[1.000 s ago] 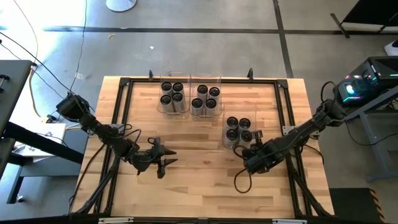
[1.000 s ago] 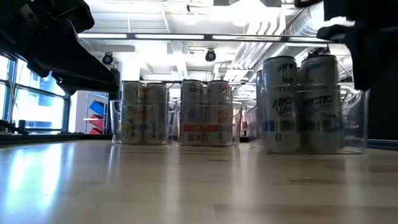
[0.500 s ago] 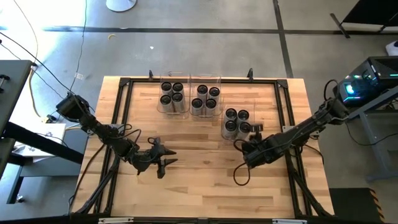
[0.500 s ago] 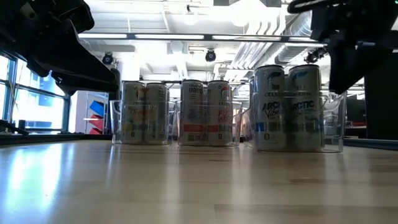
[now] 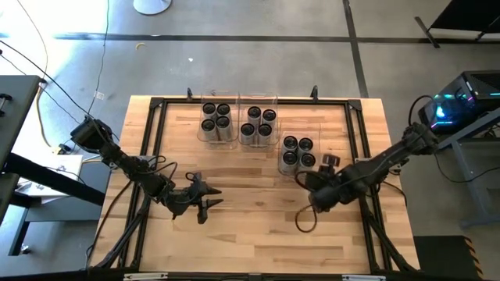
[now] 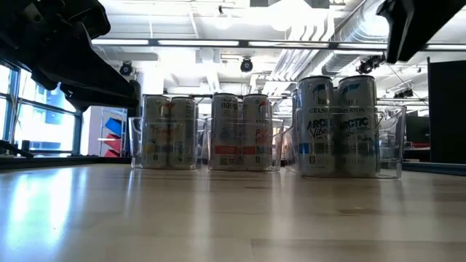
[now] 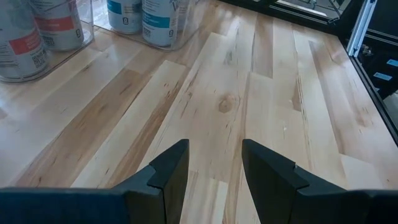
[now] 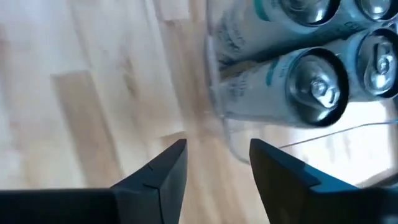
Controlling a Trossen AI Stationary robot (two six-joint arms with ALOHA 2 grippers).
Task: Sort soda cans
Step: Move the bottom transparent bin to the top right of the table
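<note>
Overhead lights — pale wooden table point(image 5: 258, 226)

Bright overhead lighting glares; the right wrist view is blurred.

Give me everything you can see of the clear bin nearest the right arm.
The clear plastic bin is rectangular with see-through walls, and sits flat on the wooden table, set forward and right of the other two bins. Four upright silvery cans with blue Arctic Vibe labels fill it. The right claw hovers open beside its wall, not gripping it.
</note>
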